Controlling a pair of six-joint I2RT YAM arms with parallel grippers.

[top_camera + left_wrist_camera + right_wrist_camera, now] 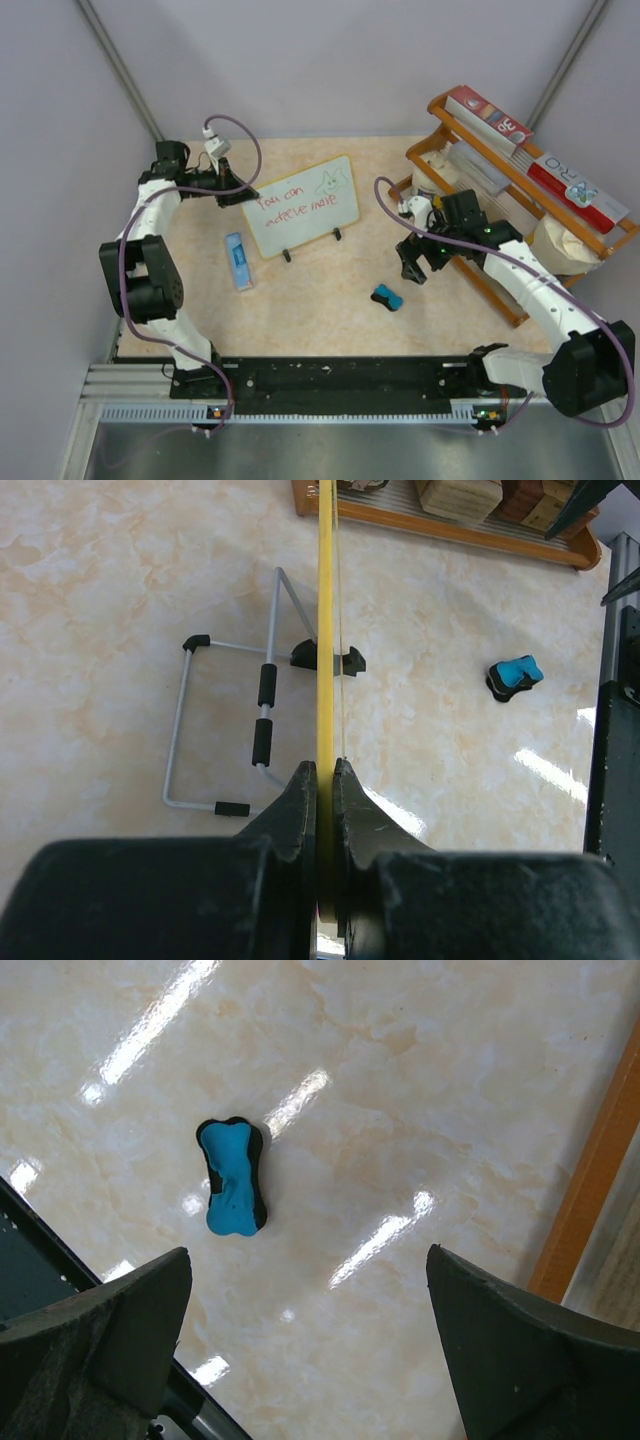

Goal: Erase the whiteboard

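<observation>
2 arms reach over the worktop (pixel 320 320). The left fingers (pixel 296 805) are clamped tight on the left edge of the whiteboard (pixel 302 205), which stands tilted back on its wire stand (pixel 180 730) at the far middle, with red writing and a green doodle on its face. The right fingers (pixel 120 1320) stand wide apart, holding nothing, above the blue eraser (pixel 232 1177), which lies near and right of the board. A blue marker box (pixel 238 261) lies near the board's near-left corner. A wooden rack (pixel 592 1175) stands at the right.

Plain pale walls (pixel 330 60) enclose a beige marbled tabletop (pixel 320 320) streaked with glare. A wooden rack (pixel 508 308) stands along its right side
</observation>
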